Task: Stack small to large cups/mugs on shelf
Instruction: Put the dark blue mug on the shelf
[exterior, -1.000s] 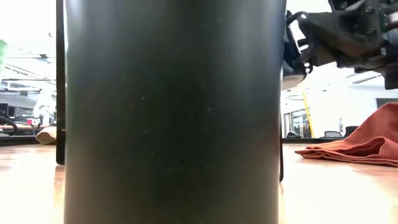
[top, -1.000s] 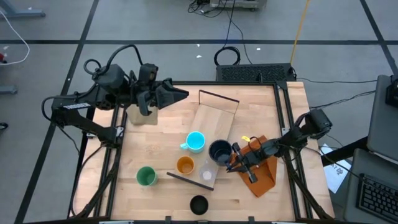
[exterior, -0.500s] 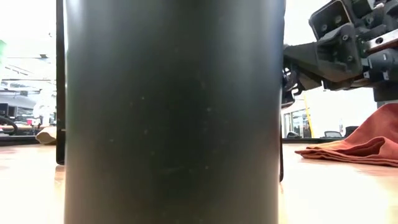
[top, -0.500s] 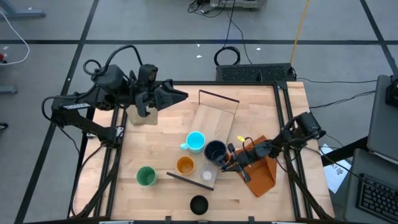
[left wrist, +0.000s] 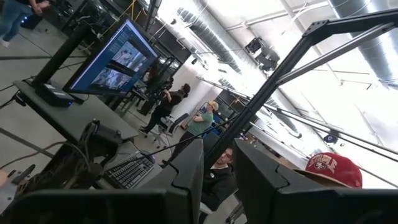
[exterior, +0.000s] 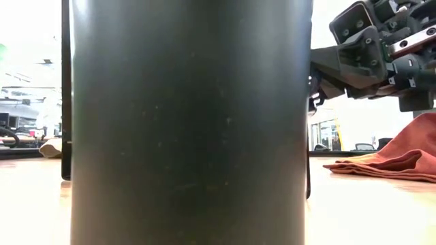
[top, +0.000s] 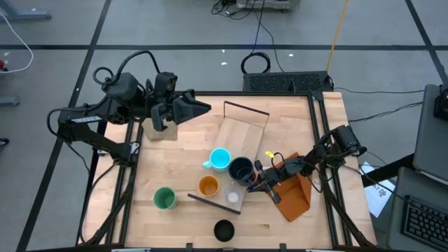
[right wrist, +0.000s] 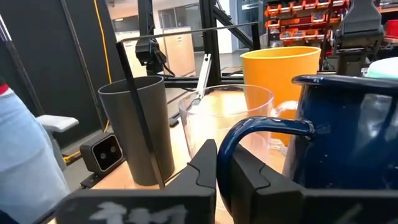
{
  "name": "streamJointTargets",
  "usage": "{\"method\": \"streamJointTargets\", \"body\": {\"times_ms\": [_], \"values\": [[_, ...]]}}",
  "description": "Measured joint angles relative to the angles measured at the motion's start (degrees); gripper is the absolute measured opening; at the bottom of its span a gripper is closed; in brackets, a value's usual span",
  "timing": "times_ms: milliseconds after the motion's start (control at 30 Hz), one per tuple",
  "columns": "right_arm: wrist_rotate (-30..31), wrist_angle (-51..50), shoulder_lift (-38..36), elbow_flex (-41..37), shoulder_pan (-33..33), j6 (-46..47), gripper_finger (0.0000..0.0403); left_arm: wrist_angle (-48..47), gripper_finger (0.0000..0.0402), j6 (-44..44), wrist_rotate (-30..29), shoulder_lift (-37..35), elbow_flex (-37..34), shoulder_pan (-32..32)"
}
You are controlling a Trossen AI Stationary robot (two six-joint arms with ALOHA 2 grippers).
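Note:
The navy mug [top: 241, 169] stands on the light-wood shelf board [top: 241, 136], beside the light-blue mug [top: 220, 159]. The orange cup [top: 208, 185] and clear cup [top: 232, 197] stand at the board's near end. The green cup [top: 164, 199] and black cup [top: 223, 229] stand on the table. My right gripper [top: 257, 180] is at the navy mug's right side, shut on its handle. My left gripper [top: 203, 107] hovers at the far left, empty, with a narrow gap between its fingers [left wrist: 186, 180]. In the low view the black cup [exterior: 191, 122] hides the mug. My right gripper pinches the navy mug's handle [right wrist: 225, 163] between its two fingers [right wrist: 202, 171], near the loop's lower end. The fingers come level from the table's right side. Whether the mug rests on the board or is lifted, I cannot tell.
An orange cloth [top: 294, 196] lies under my right arm at the table's right. A tan cloth [top: 159, 129] lies at the far left under my left arm. Thin dark strips stand at the board's far end [top: 246, 110] and near end [top: 213, 203].
My right gripper has gone toward the table's left, and the navy mug has shifted a little left toward the light-blue mug. My left arm has kept still.

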Motion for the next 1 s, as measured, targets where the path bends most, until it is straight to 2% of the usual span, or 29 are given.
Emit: {"method": "streamJointTargets", "body": {"times_ms": [533, 1000], "values": [[0.0, -0.1, 0.0, 0.8, -0.5, 4.5, 0.0027, -0.2, 0.0088, -0.3, 0.0, 0.0, 0.0, 0.0], [0.0, -2.0, 0.1, 3.0, -0.9, 5.8, 0.0094, -0.8, 0.0088, -1.5, 0.9, 0.0, 0.0, 0.0]]}}
